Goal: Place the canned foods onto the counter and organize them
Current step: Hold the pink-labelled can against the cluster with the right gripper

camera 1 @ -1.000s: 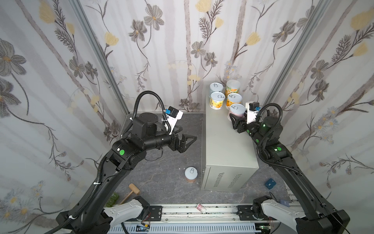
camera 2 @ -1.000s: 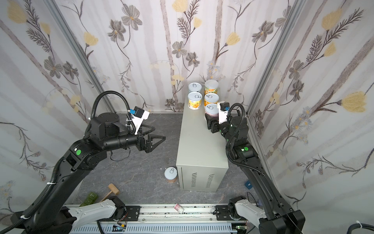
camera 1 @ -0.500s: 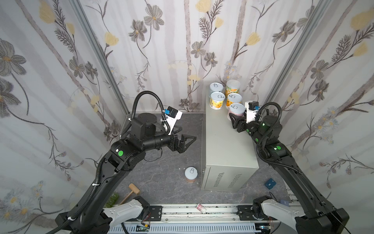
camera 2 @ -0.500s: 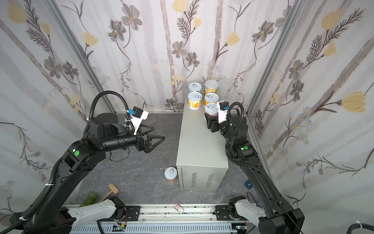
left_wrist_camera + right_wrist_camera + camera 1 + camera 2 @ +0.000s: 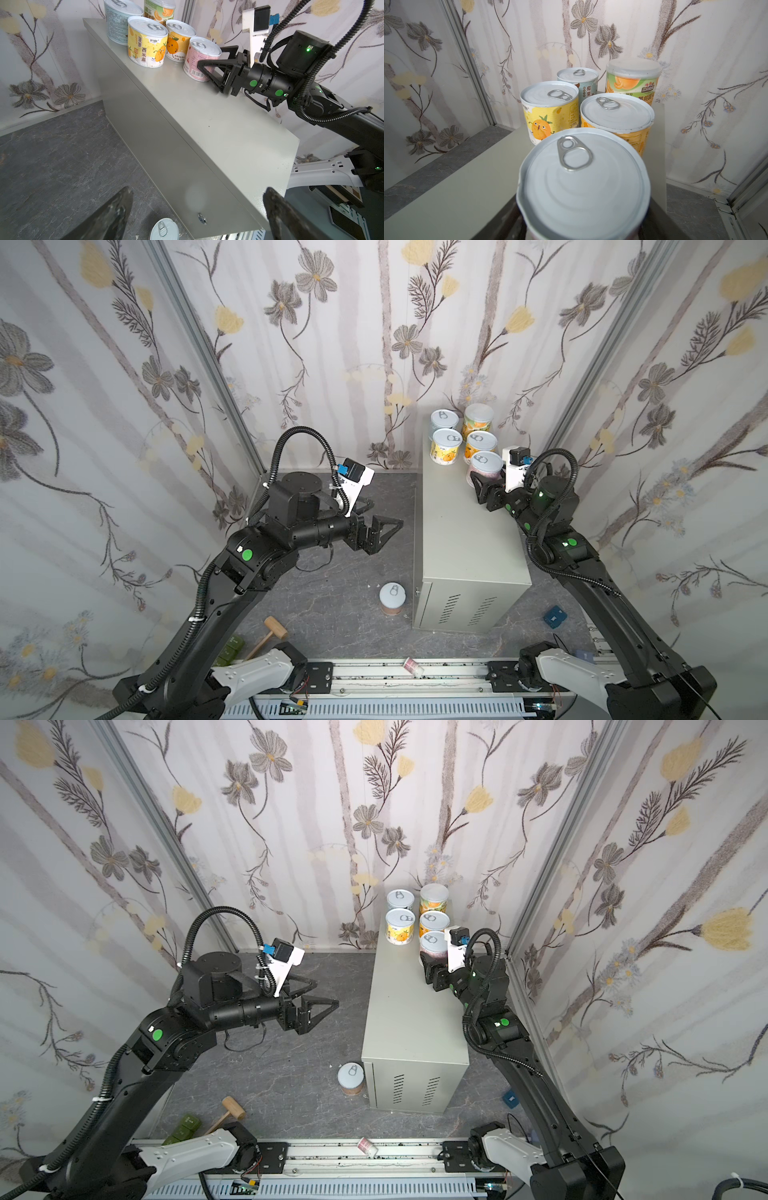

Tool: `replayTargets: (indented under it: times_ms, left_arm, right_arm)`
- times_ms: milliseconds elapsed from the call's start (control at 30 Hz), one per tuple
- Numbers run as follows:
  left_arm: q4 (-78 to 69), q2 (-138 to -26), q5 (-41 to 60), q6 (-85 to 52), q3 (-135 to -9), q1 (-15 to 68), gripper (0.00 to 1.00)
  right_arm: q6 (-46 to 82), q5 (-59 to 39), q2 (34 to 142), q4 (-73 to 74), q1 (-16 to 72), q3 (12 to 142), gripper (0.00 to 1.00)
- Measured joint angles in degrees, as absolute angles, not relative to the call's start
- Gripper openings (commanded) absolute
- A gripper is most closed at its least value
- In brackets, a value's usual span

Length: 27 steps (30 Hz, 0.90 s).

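Right wrist view is filled by the pink can (image 5: 583,187), which stands upright on the tabletop (image 5: 456,197) near its far right corner, lid up. The right pincer (image 5: 209,55) is opening around this can, one finger on each side, as the left wrist view shows. Just past it toward the far edge stands the orange can (image 5: 480,444), then a taller green-labelled can (image 5: 478,420). Beside these, nearer the left edge, stand the yellow can (image 5: 446,445) and the pale blue can (image 5: 444,420). A sixth can (image 5: 392,598) stands on the floor (image 5: 324,572), below the tabletop's near left corner. Above the floor, the left pincer (image 5: 386,516) hangs released, fingers wide apart, holding nothing.
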State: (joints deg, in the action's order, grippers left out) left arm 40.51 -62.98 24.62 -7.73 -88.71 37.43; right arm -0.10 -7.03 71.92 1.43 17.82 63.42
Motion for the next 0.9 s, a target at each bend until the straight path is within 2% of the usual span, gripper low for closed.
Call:
replayTargets:
  times_ms: [900]
  left_arm:
    - [40.49, -62.87, 24.64, -7.68, -88.92, 37.43, 1.0]
  right_arm:
    - [-0.51, -6.46, 72.18, 1.21, 17.28, 63.75, 0.73]
